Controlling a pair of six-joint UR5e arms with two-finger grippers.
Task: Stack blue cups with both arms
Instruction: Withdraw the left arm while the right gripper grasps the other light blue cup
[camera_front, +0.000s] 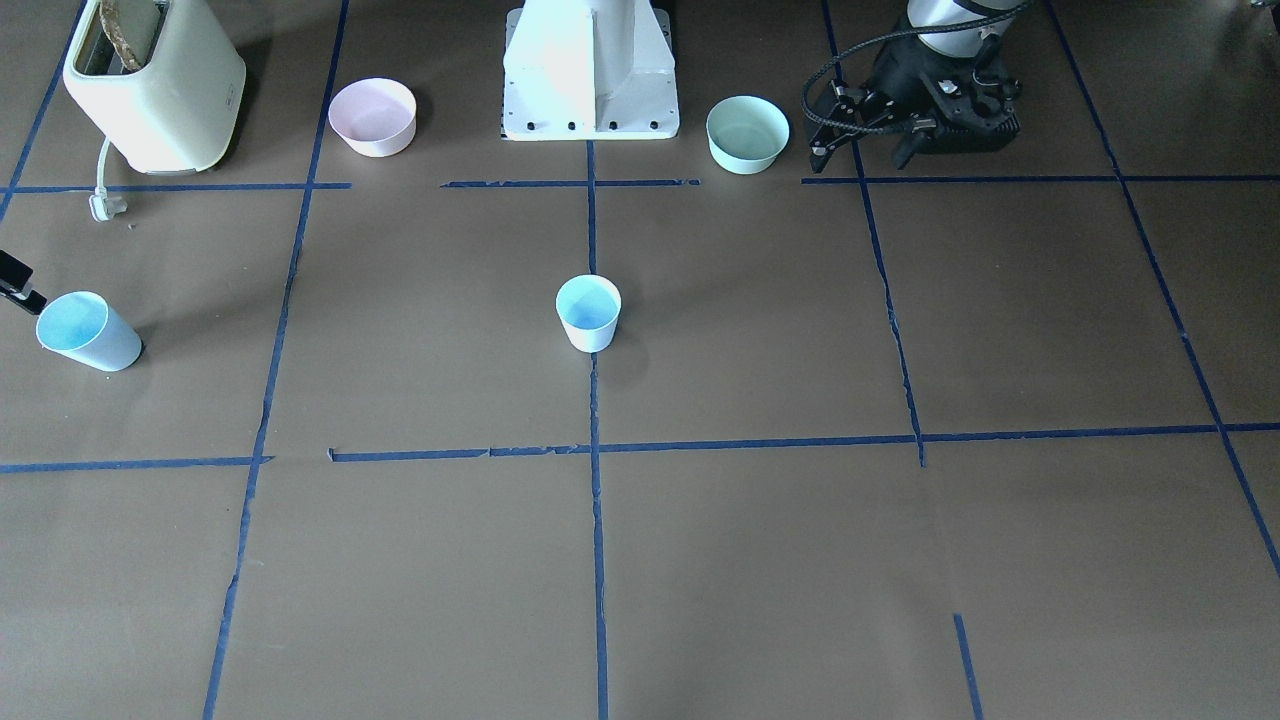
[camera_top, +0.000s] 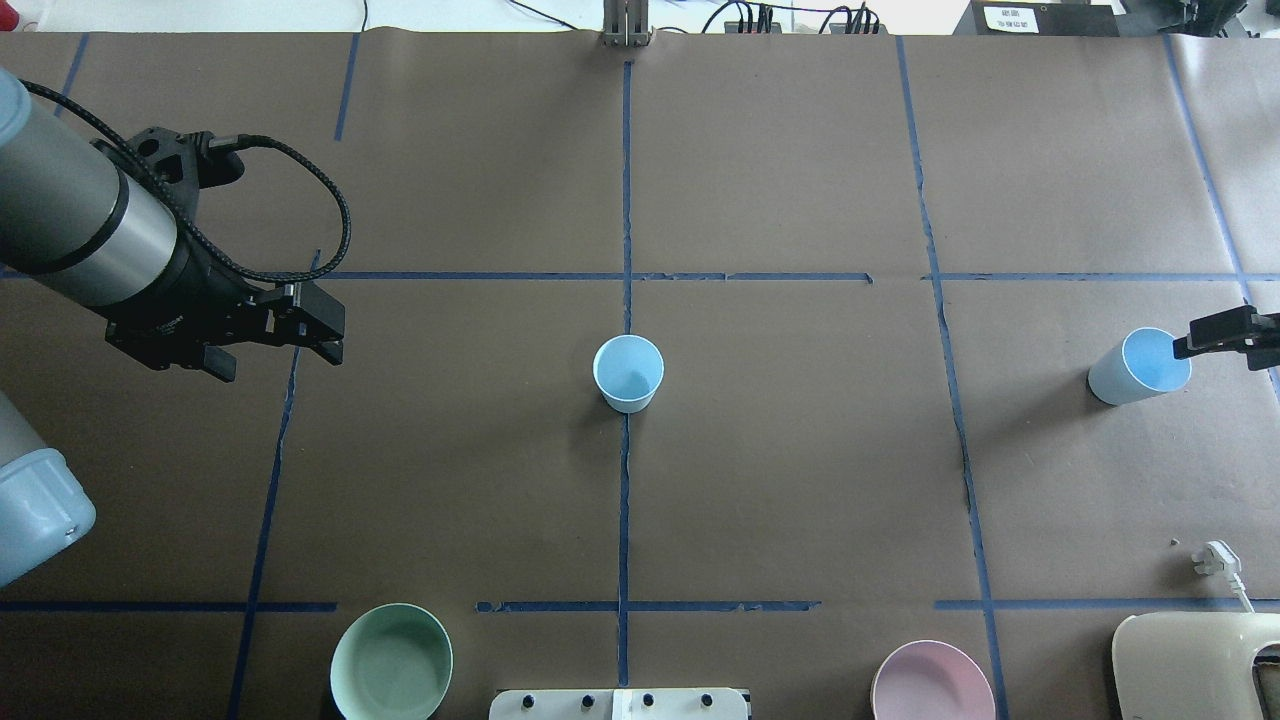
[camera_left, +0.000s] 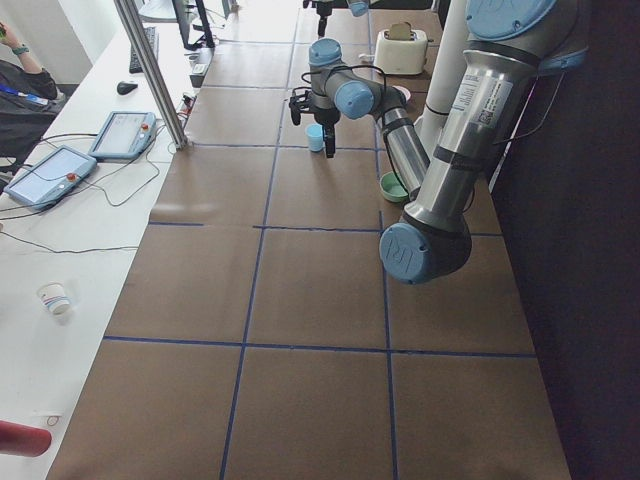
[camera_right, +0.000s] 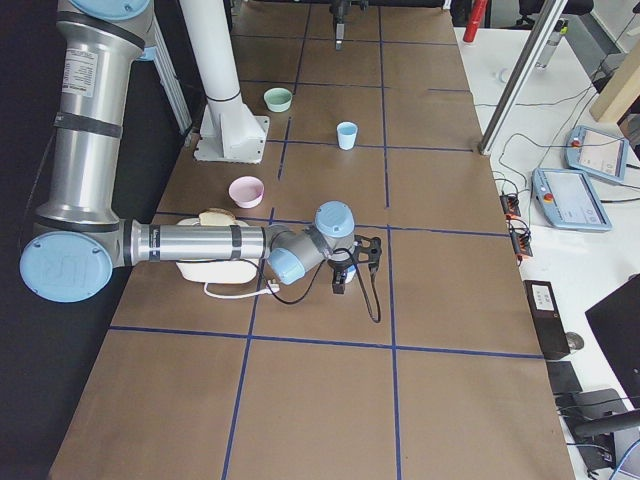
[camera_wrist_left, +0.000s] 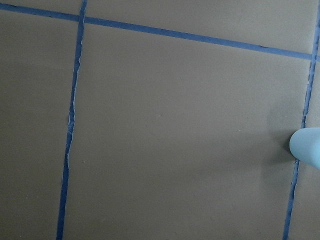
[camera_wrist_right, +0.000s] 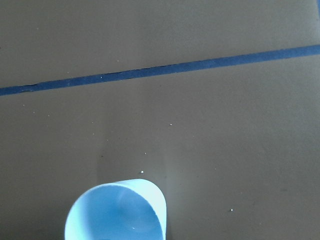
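Beside toaster (camera_top: 1200, 665): outer blue cup (camera_top: 1138, 366), right gripper (camera_top: 1228, 333) at its rim, open, not grasping. Center blue cup (camera_top: 628, 372) stands upright, far from toaster. Left gripper (camera_top: 318, 326) released, empty. Risk: rim-only pinch lets cup slip or tip during lift.

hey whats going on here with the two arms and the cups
The right gripper is at the rim of one blue cup near the table's end; it is open and not gripping. The other blue cup stands alone mid-table. The left gripper hangs empty off to the side. Nothing is stacked yet.
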